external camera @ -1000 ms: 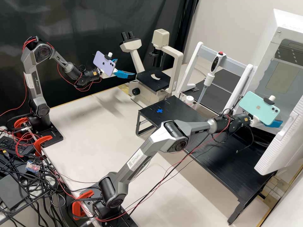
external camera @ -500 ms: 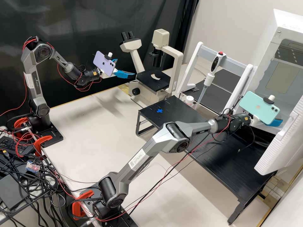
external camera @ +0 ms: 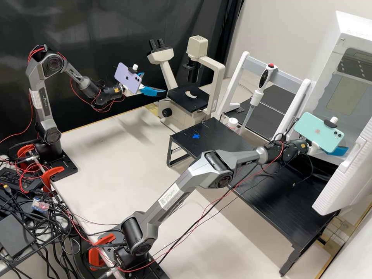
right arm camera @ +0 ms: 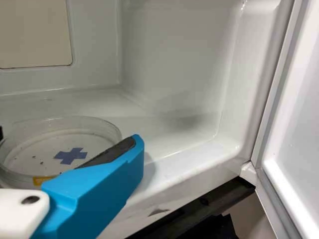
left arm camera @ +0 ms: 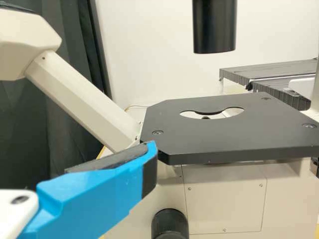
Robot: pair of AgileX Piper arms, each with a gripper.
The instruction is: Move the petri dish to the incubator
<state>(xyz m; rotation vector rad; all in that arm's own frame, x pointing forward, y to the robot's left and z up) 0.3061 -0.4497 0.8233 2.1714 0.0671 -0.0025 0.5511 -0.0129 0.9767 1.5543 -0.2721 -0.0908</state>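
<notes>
The right gripper (external camera: pixel 338 150) is in the mouth of the incubator (right arm camera: pixel 184 74), right at the petri dish (right arm camera: pixel 37 147); I cannot tell whether it is pinching the dish or just standing around it. The dish is inside the incubator, over its white floor, with a blue cross (right arm camera: pixel 71 155) showing within its clear round. Some floor lies between the dish and the nearby side wall. The floor's front lip (right arm camera: pixel 199 167) runs close by the gripper, and past it the door (right arm camera: pixel 299 124) stands open, leaving a gap for the arm.

Behind the gripper, a green phone (external camera: pixel 318 131) rides on the wrist. The forearm runs back almost level above the long black stand (external camera: pixel 294 201) to a bent elbow, and from there the arm slopes down to its base at the bench's edge.

The left gripper (external camera: pixel 154 84) has its fingers spread with nothing between them, near a corner of the microscope's flat black plate (left arm camera: pixel 224 137). Its arm goes up steeply from the base, folds over at the top, and slants down towards the microscope, with a purple phone (external camera: pixel 128 77) on the wrist
</notes>
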